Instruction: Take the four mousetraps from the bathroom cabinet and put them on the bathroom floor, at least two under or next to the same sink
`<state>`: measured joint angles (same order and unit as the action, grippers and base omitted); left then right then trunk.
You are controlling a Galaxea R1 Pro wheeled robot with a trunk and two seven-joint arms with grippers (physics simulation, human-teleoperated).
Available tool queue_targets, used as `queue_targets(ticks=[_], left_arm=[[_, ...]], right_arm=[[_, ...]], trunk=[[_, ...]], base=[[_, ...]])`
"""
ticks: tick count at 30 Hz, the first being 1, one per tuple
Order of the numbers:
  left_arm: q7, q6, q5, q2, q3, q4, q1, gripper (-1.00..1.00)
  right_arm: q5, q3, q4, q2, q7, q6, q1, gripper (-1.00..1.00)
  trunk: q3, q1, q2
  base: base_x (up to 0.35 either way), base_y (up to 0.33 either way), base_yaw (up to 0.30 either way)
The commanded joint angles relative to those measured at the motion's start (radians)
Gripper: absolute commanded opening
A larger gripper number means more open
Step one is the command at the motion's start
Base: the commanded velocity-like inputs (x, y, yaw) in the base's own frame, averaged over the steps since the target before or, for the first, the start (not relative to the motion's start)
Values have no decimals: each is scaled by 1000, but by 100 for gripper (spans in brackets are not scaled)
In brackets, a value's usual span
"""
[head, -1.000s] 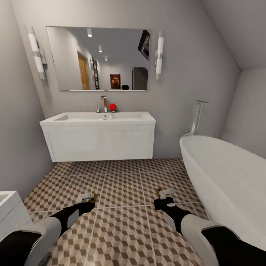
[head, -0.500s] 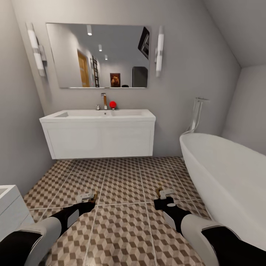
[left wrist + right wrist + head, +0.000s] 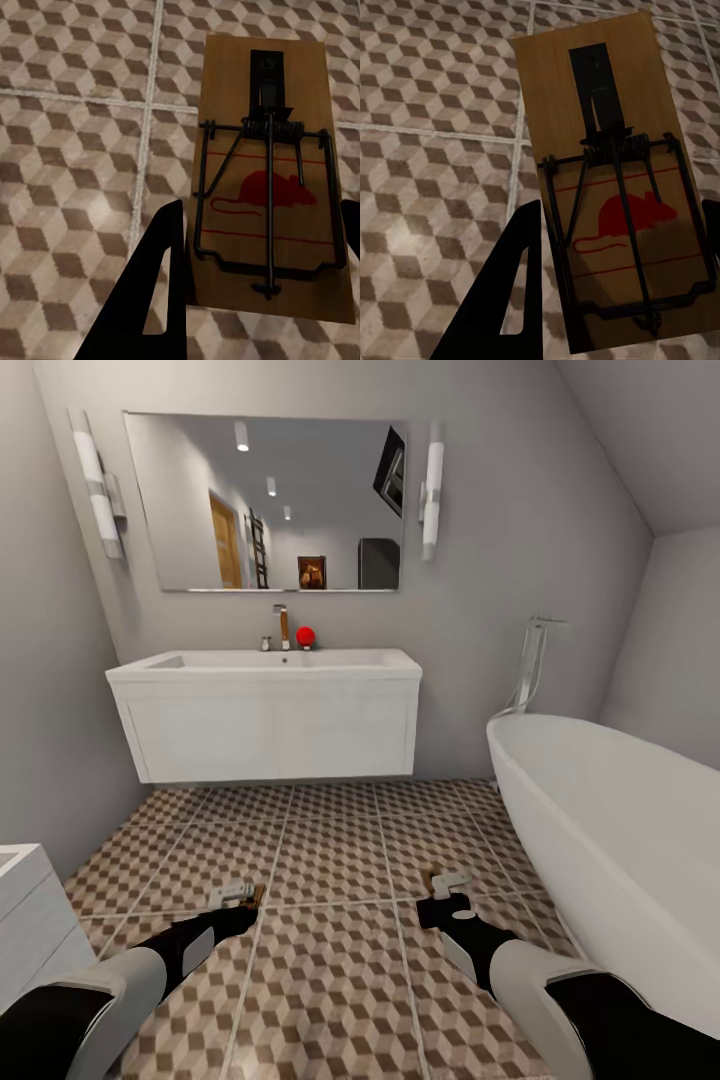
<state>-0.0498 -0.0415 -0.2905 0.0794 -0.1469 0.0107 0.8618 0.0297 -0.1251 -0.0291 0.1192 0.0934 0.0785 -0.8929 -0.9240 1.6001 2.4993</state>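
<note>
A tiled bathroom seen from the robot's head, looking forward and down over both arms. The bathroom floor (image 3: 330, 850) is large square tiles printed with brown, beige and cream cubes, with pale grout lines. Against the far wall stands a wide white vanity carrying the sink (image 3: 265, 663), a white rectangular basin with a tap at its back edge and a small red ball (image 3: 306, 633) just beside the tap. The vanity hangs clear of the tiles, with a shadowed gap beneath its lower edge. A large mirror (image 3: 268, 503) hangs above it between two tube lamps.

Along the right side runs a white oval bathtub (image 3: 610, 840), its curved rim near the right arm. At the lower left corner sits the edge of a white unit (image 3: 30, 920). Between these, an open stretch of tiles leads to the vanity.

The left claw (image 3: 236, 898) is closed on a mousetrap (image 3: 274, 176), a flat wooden board with a black wire spring and a red mouse print, held over the tiles above a grout line. The right claw (image 3: 445, 887) grips another mousetrap (image 3: 611, 176) of the same kind, tilted slightly, also above the floor. Both claws hang well short of the vanity, apart from each other.
</note>
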Motion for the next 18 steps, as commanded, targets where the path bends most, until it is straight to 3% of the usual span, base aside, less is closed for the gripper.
queue_targets(ticks=[1, 18], left_arm=[[-2, -4, -9, 0, -8, 1, 0, -100], [-2, -3, -10, 0, -8, 2, 0, -100]], right_arm=[[1, -7, -3, 0, 3, 4, -1, -100], [1, -7, -3, 0, 3, 6, -1, -100]], trunk=[[-5, 0, 1], [-71, 8, 5]], base=[[0, 0, 0], [0, 0, 0]])
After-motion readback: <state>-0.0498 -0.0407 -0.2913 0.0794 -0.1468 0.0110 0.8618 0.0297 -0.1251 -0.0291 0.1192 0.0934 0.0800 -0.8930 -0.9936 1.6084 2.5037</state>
